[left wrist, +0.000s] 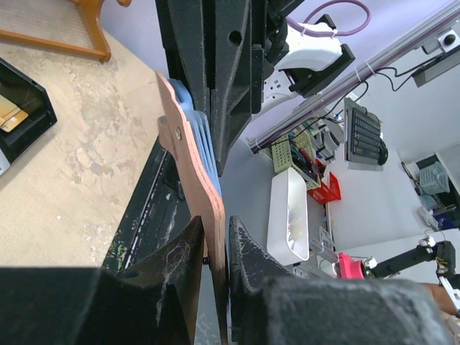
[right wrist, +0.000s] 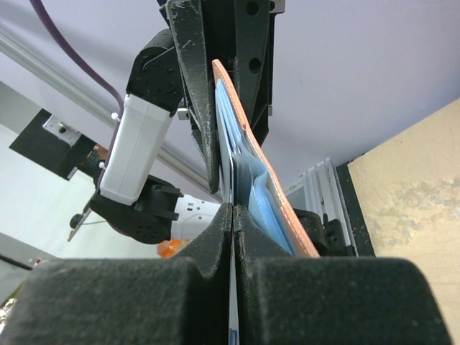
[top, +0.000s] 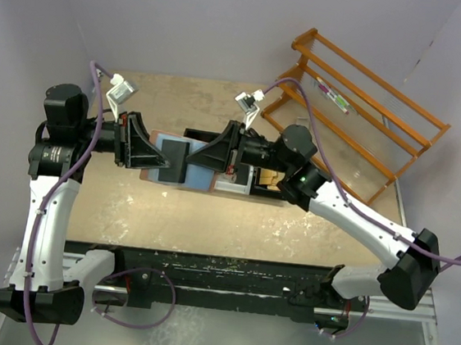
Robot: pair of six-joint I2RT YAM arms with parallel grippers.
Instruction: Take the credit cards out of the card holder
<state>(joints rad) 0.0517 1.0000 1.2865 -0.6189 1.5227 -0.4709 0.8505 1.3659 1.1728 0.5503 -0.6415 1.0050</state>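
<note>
Tan speckled table (top: 209, 220), lavender walls. The card holder (left wrist: 188, 165) is clear of the table, its edge pinched in the left hand (left wrist: 215, 241). Opposite, the right hand (right wrist: 233, 215) is clamped tight on a thin pale credit card (right wrist: 233, 180) at the blue pockets. Judgement: extraction begun, card not yet free; how many remain inside cannot be told.

The top view looks steeply down from above and behind the arm bases and takes in the whole worktop (top: 209, 220). Each wrist view sits close behind its own fingers, the left tool (left wrist: 215, 241) and the right tool (right wrist: 233, 215), and the two face each other. All three views share the wallet (top: 198, 179). It is edge-on in both close views, with what looks like a card (right wrist: 232, 183).
</note>
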